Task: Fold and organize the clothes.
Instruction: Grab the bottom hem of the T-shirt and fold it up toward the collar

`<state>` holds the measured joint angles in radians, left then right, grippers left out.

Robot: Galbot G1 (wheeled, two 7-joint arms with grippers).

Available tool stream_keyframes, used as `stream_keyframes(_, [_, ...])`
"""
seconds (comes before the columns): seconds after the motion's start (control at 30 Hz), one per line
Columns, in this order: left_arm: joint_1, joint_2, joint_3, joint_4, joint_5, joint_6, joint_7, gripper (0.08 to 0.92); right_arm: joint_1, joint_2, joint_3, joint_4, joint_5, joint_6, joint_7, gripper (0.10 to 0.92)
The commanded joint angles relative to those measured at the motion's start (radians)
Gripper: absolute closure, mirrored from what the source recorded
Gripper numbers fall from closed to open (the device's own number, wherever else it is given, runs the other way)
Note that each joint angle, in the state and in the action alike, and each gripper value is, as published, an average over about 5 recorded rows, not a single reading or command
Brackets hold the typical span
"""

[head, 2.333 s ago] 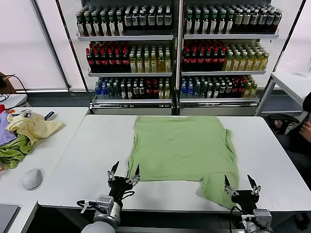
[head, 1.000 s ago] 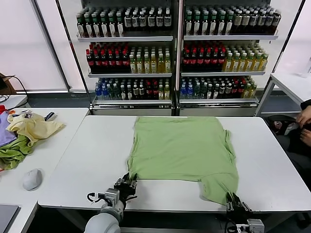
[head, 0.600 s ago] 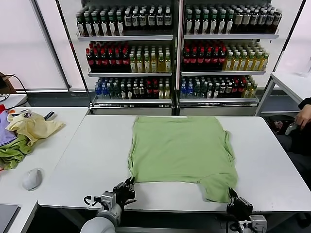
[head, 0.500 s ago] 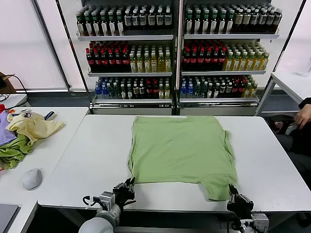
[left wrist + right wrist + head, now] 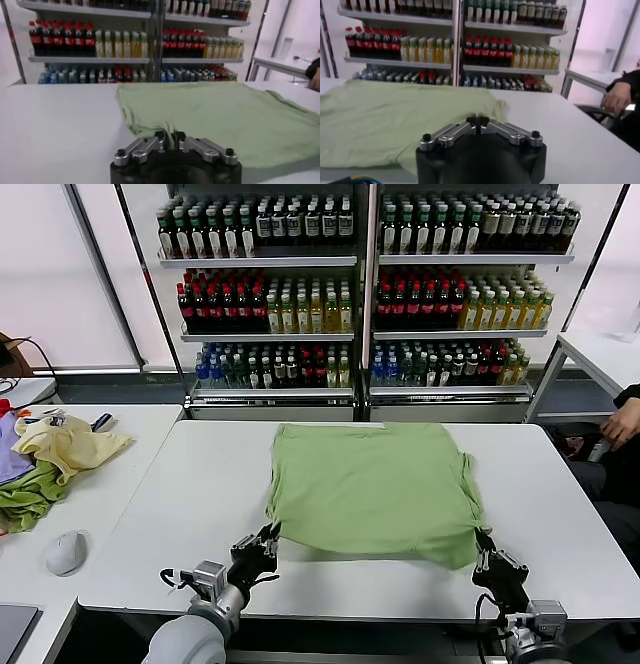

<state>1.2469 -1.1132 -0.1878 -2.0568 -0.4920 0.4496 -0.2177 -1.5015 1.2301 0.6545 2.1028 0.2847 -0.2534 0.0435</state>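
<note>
A light green short-sleeved shirt (image 5: 375, 484) lies spread on the white table (image 5: 170, 534), plain side up; no collar or printed marks show. My left gripper (image 5: 268, 542) is shut on the shirt's near left hem corner, with cloth bunched between its fingers in the left wrist view (image 5: 170, 137). My right gripper (image 5: 483, 549) is shut at the near right corner, and its closed fingertips meet the cloth edge in the right wrist view (image 5: 477, 120). Both near corners are raised slightly off the table. The shirt (image 5: 215, 110) (image 5: 395, 120) stretches away from both grippers.
Shelves of bottles (image 5: 360, 294) stand behind the table. A side table on the left holds a pile of yellow and green clothes (image 5: 50, 449) and a grey mouse (image 5: 67, 552). A person's hand (image 5: 620, 424) shows at the right edge, by another white table (image 5: 600, 354).
Both grippers went from open above the near edge to shut on the shirt's near corners. The near hem has risen and moved away from the table's front edge.
</note>
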Motion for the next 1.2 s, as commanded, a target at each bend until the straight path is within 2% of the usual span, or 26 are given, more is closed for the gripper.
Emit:
stream_keyframes(0.03, [-0.098,0.016,0.008,0.061,-0.019,-0.011,0.005,0.804,0.082,-0.019,0.005,-0.037,0.007,0.019,-0.001,0.909])
stream_keyframes(0.5, [-0.274,-0.006,0.05,0.234,-0.05,-0.016,0.001,0.804,0.303,-0.078,-0.07,-0.235,0.009,0.008,0.005,0.909])
stream_keyframes(1.03, [-0.399,-0.088,0.135,0.49,0.083,-0.057,-0.014,0.799,0.464,-0.048,-0.182,-0.427,-0.124,0.004,-0.006,0.907])
stream_keyframes(1.1, [-0.406,-0.095,0.14,0.501,0.092,-0.058,-0.014,0.789,0.473,-0.042,-0.189,-0.437,-0.142,-0.002,-0.012,0.887])
stream_keyframes(1.2, [-0.402,-0.1,0.142,0.499,0.098,-0.056,-0.015,0.735,0.474,-0.038,-0.201,-0.438,-0.173,-0.027,-0.032,0.816])
